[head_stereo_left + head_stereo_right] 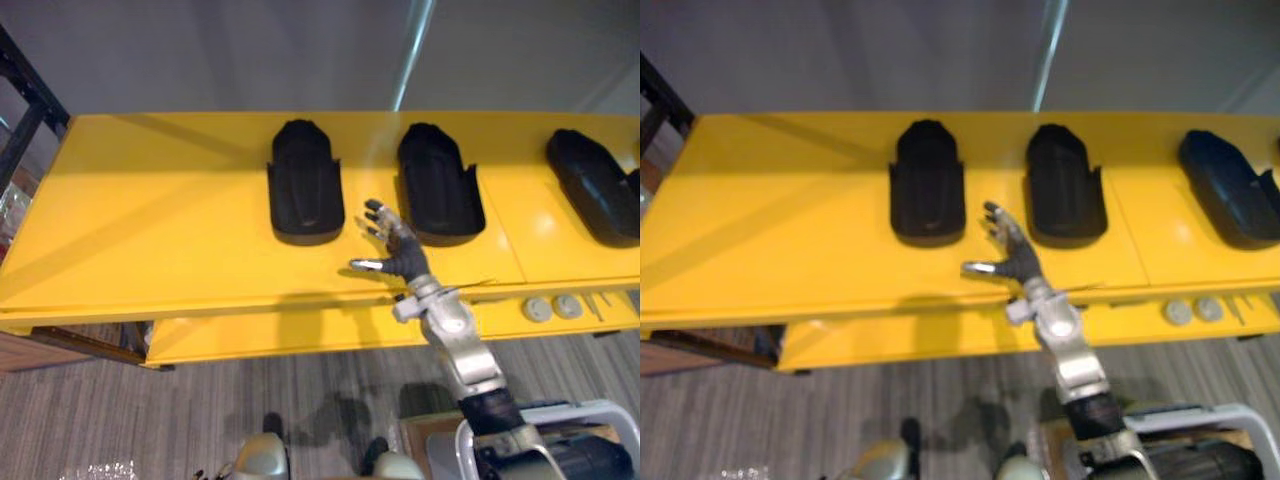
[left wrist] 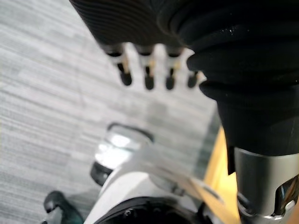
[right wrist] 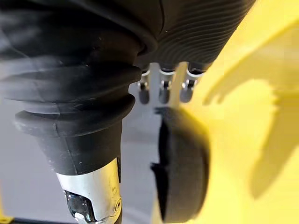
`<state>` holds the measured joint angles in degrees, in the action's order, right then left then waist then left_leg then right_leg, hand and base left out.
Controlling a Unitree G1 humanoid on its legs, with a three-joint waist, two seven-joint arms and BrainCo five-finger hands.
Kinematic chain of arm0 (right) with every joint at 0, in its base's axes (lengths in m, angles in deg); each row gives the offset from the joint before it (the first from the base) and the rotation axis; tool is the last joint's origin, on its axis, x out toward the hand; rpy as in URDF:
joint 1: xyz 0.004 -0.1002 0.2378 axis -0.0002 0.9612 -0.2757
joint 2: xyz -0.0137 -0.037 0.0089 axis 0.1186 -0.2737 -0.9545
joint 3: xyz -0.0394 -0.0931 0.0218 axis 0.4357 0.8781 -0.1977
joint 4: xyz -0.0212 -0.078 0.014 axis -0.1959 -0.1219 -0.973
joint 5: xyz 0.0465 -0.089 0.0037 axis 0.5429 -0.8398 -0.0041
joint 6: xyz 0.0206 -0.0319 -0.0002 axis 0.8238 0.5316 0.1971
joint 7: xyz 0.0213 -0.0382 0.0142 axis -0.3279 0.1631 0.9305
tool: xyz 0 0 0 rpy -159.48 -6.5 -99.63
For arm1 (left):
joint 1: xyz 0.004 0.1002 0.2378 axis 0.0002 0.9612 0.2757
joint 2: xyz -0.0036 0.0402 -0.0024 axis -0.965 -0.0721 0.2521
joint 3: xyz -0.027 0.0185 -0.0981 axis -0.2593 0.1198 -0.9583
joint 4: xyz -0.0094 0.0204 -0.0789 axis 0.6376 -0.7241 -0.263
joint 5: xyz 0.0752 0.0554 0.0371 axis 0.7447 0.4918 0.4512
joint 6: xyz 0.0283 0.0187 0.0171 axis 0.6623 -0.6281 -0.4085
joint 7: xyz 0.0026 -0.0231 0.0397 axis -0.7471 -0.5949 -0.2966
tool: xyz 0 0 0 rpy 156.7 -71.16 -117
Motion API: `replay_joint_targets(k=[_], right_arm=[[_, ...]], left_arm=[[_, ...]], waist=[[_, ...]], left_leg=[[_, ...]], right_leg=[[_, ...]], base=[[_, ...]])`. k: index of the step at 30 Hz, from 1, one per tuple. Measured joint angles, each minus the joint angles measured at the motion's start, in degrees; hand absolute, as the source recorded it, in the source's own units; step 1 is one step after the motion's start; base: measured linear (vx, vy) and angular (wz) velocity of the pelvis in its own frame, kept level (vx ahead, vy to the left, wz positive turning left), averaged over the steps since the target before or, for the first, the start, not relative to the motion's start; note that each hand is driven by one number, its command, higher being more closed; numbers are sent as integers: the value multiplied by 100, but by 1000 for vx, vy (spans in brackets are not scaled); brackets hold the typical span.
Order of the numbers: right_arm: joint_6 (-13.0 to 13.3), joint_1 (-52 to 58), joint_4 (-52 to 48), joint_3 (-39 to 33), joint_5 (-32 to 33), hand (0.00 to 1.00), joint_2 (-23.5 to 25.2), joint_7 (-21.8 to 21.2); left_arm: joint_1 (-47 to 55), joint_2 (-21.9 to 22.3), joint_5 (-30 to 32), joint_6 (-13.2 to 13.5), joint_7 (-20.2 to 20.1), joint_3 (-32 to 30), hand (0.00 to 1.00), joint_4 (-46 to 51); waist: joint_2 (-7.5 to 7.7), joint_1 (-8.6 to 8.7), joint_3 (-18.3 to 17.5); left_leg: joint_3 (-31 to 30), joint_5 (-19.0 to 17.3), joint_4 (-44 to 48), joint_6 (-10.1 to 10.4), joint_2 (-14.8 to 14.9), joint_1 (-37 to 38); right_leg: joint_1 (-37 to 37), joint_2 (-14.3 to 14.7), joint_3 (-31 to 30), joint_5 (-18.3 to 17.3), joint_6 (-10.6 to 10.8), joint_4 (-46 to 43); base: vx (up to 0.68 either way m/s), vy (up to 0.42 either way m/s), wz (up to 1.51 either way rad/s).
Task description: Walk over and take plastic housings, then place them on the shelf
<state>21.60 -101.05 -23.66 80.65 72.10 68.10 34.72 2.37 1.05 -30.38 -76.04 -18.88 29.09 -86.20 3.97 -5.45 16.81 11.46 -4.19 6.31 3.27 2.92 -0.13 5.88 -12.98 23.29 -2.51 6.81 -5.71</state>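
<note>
Three black housings in a row toward the far edge of the yellow shelf: left housing, middle housing, right housing. Between the first two, nearer the front edge, right robot hand: spread wide, holds nothing, touches neither. Left robot hand: hangs over the floor, fingers straight, empty. Looks like the close of a placing step or the start of a pick; cannot tell which. Next move calls for either drawing back clear of both housings or reaching forward onto one.
</note>
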Motion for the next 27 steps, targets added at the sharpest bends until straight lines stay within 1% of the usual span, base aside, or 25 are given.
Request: replay_joint_targets(k=[2,5,6,10,13,15,17,19,24,27], right_arm=[[-1,-96,200,19,-220,0,24,83],[-1,-151,408,78,-324,0,51,235],[76,-155,551,69,-328,0,118,291],[107,-190,611,67,-328,0,163,385],[220,-240,772,20,-328,0,205,484],[231,-299,839,-53,-328,0,262,489],[241,-366,909,-48,-329,0,271,493],[324,-396,976,-46,-335,0,277,494],[378,-399,1016,-39,-426,0,280,487],[546,-399,1082,-26,-423,0,280,457]], left_arm=[[-4,2,1,-5,3,3,0,1],[-18,1,1,-18,9,4,0,2],[-19,1,4,-18,8,3,0,2],[-21,2,8,-17,35,7,0,7],[-27,4,9,-17,47,12,0,8],[-26,22,8,-17,67,13,0,4],[-28,33,8,-15,83,104,0,10],[-28,32,8,-17,91,132,0,10],[-29,31,9,-22,93,132,0,0],[-33,30,15,-19,90,131,0,-4]], waist=[[-8,-4,5],[-24,-15,14],[-25,-14,15],[-31,-14,19],[-41,-8,24],[-63,-28,37],[-145,-42,87],[-176,-41,97],[-177,-53,97],[-175,-54,97]], left_leg=[[-4,0,7,0,0,0],[-14,4,6,-2,-5,10],[-27,23,4,-6,-8,11],[-65,83,-39,-13,-18,13],[-165,246,-233,-3,-40,31],[-174,326,-327,8,-35,54],[-166,423,-472,-1,-43,140],[-162,517,-598,3,-51,169],[-173,630,-783,-5,-62,226],[-174,636,-795,-3,-66,225]], right_leg=[[0,-1,1,-1,-2,-11],[-1,-6,16,-3,-2,-17],[-19,-8,29,-3,-1,-17],[-20,-7,62,-2,-1,-18],[-19,-7,182,-2,0,-18],[-39,0,191,-1,1,-34],[-40,-5,191,1,6,-68],[-72,-4,191,14,28,-68],[-80,0,203,23,46,-67],[-82,0,205,32,59,-58]], base=[[0,0,0],[0,0,0],[0,0,0],[-11,0,3],[-37,-13,15],[-53,-16,6],[-69,-9,-3],[-65,-5,0],[-18,-3,1],[0,0,0]])
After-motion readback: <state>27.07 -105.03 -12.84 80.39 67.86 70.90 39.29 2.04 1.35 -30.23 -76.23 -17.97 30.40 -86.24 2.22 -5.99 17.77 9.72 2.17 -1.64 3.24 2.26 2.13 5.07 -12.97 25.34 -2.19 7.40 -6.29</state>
